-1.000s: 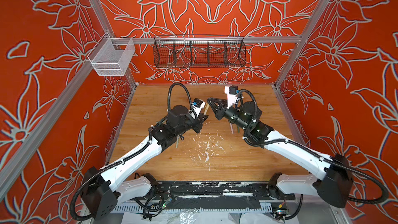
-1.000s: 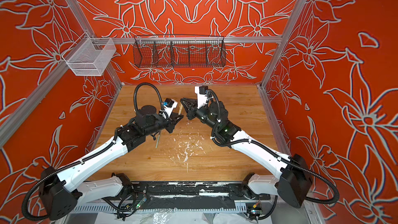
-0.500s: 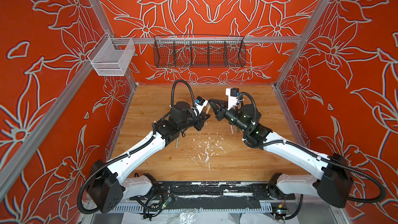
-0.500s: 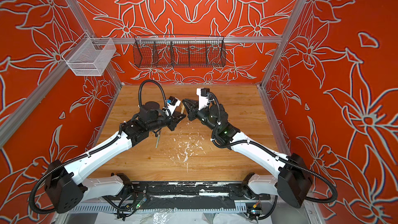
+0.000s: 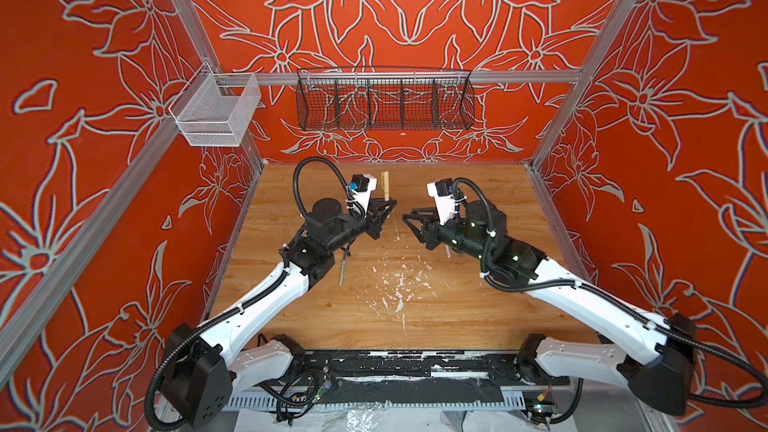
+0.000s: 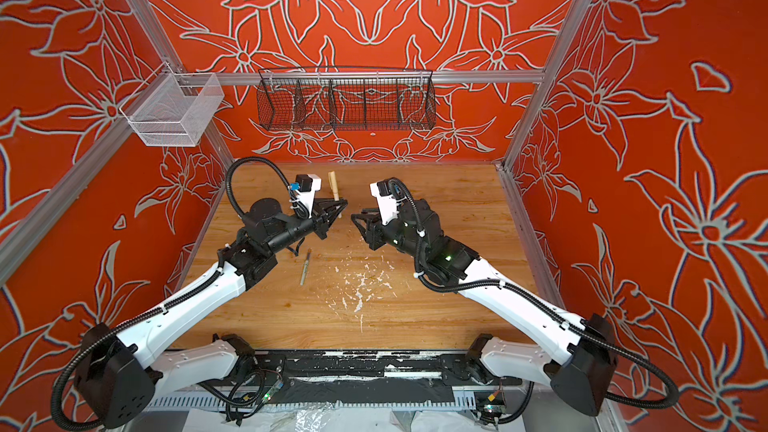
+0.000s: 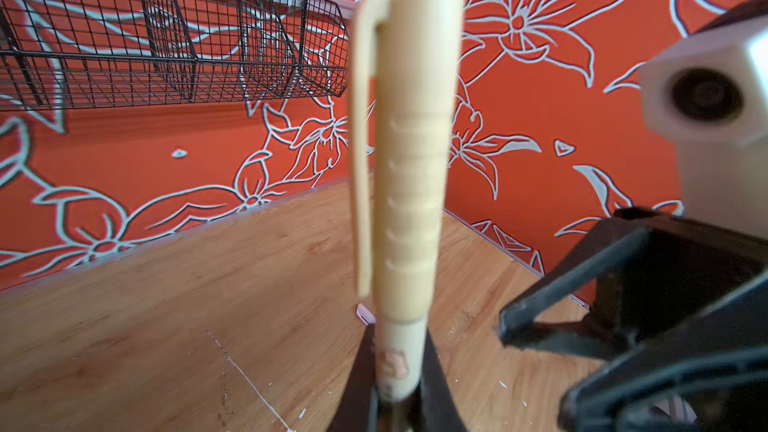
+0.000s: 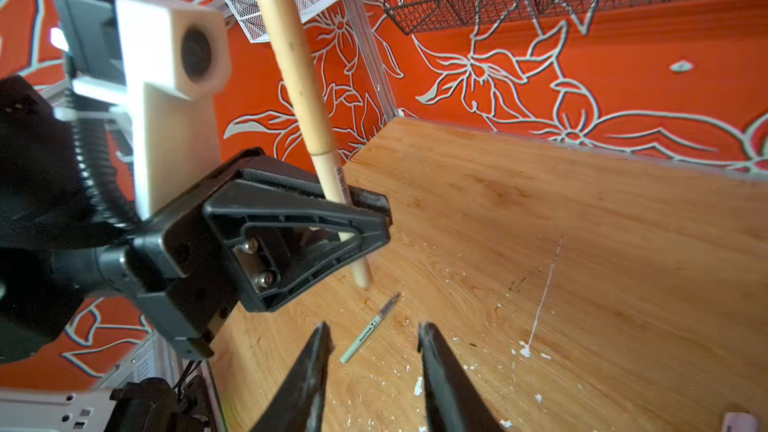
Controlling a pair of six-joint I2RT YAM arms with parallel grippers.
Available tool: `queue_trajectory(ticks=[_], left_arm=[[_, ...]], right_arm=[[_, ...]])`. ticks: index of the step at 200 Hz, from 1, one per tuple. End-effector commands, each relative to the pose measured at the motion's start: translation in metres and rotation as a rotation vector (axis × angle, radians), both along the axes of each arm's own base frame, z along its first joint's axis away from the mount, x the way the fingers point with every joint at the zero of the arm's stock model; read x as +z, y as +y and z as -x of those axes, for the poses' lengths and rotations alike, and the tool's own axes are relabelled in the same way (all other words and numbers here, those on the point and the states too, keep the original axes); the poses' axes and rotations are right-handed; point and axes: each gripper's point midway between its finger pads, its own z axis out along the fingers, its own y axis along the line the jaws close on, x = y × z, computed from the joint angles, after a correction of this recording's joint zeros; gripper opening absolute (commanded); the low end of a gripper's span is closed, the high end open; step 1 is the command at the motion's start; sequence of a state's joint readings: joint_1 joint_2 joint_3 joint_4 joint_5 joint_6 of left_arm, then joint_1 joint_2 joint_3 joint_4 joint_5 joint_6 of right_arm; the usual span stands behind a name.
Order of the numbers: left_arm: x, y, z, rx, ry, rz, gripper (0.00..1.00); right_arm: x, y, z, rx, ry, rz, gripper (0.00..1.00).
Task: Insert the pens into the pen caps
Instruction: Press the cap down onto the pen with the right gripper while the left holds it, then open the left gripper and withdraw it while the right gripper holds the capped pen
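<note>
A tan pen stands upright with a tan pen cap seated on its upper end. My left gripper is shut on the pen's barrel just below the cap, above the middle back of the table. My right gripper is open and empty, a short way right of the pen and not touching it. A pale green pen with its dark tip bare lies on the wood under the left arm. The other pens and caps are hidden, except a pink piece.
A black wire basket hangs on the back wall and a white mesh basket on the left rail. White paint flecks are scattered over the middle of the wooden table. Red walls close three sides.
My right gripper has opened and pulled back to the right, away from the tan cap. The left gripper keeps the capped tan pen and has shifted slightly left.
</note>
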State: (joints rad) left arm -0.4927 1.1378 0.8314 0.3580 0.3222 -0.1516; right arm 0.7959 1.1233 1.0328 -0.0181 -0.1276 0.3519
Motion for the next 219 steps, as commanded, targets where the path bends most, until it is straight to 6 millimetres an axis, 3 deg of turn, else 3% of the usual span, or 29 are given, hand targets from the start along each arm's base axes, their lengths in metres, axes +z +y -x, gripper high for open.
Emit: queue_trajectory(ticks=[1, 43, 115, 178, 219], left_arm=[[0.019, 0.002, 0.005, 0.0, -0.047, 0.066, 0.0], [0.022, 0.002, 0.009, -0.013, -0.037, 0.089, 0.0], [0.022, 0.003, 0.013, -0.02, -0.041, 0.095, 0.0], [0.025, 0.002, 0.015, -0.029, -0.05, 0.098, 0.0], [0.024, 0.004, 0.014, -0.018, -0.049, 0.101, 0.0]], right_arm=[[0.028, -0.007, 0.011, 0.03, -0.065, 0.007, 0.39], [0.04, 0.023, 0.01, 0.139, -0.075, 0.004, 0.42], [0.042, 0.06, -0.029, 0.131, -0.108, 0.03, 0.48], [0.04, 0.076, -0.038, 0.16, -0.108, 0.019, 0.36], [0.042, 0.079, -0.033, 0.192, -0.093, -0.004, 0.07]])
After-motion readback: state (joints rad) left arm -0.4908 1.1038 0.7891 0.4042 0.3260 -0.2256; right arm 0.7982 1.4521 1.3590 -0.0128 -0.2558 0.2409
